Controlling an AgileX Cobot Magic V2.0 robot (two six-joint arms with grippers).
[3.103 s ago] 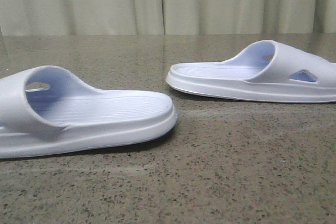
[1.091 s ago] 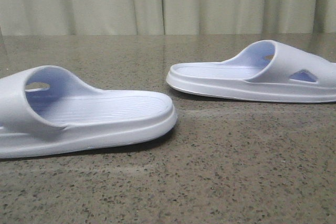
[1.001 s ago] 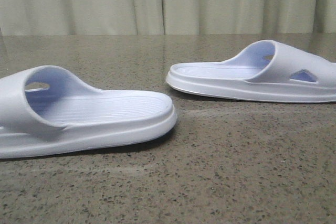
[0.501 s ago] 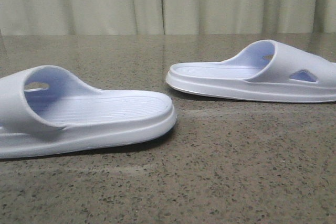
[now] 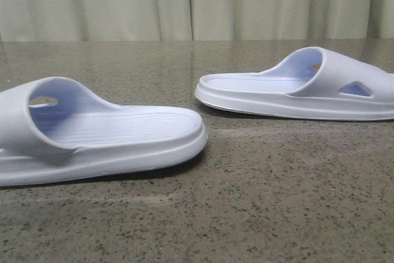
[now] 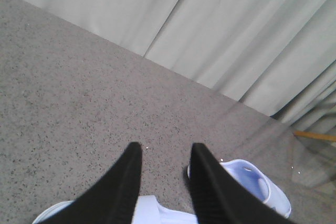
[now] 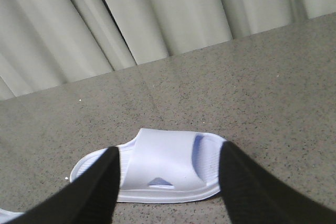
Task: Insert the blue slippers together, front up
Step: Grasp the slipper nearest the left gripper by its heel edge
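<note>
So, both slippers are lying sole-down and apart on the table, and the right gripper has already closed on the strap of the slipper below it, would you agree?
Not quite. The right gripper is open: the right wrist view shows its fingers spread wide, with the far slipper between them, ungrasped. The rest holds: in the front view both the near slipper and the far one lie sole-down and apart on the table.
</note>
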